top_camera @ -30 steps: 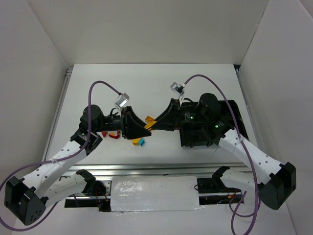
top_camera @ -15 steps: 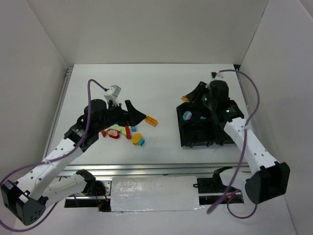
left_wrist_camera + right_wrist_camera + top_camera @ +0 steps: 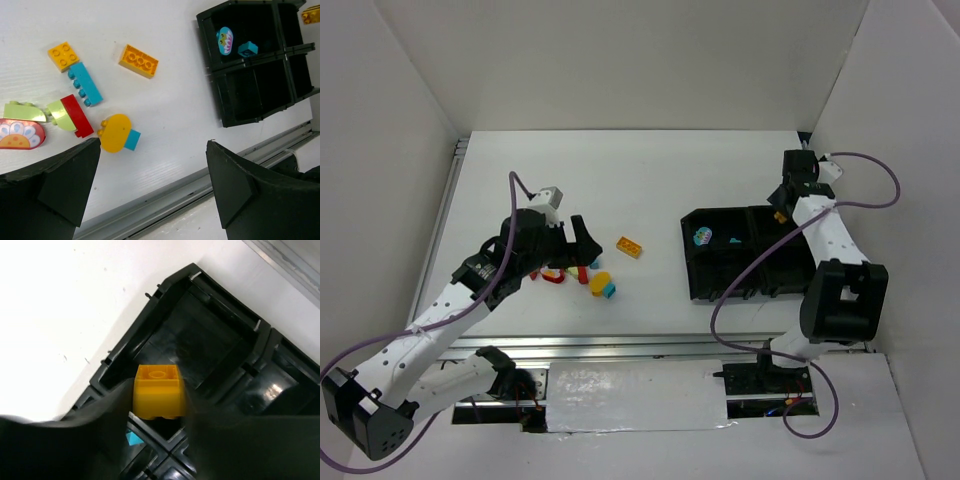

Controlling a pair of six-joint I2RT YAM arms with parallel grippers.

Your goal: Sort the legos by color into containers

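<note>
Loose legos lie on the white table: an orange brick (image 3: 630,246) (image 3: 138,61), a yellow round piece (image 3: 115,132) joined to a cyan one, a red brick (image 3: 77,116), a long cyan brick (image 3: 85,84), pale green pieces (image 3: 60,114) and a square orange brick (image 3: 63,55). My left gripper (image 3: 582,240) (image 3: 153,145) hovers over them, wide open and empty. The black four-part tray (image 3: 695,280) (image 3: 250,120) holds two cyan pieces (image 3: 224,40) in its far left compartment. My right gripper (image 3: 782,205) (image 3: 159,396) hangs over the far right compartment with an orange brick (image 3: 157,391) between its blurred fingers, which are opening away from its sides.
A red piece with a flower print (image 3: 20,135) lies at the left end of the pile. A metal rail (image 3: 165,200) runs along the table's near edge. White walls close in the table at the back and both sides, the right one close to the tray.
The two grippers met over the middle on an orange brick. The left one let go, opened and drew back left. The right arm carried the brick to the tray's far right compartment.
</note>
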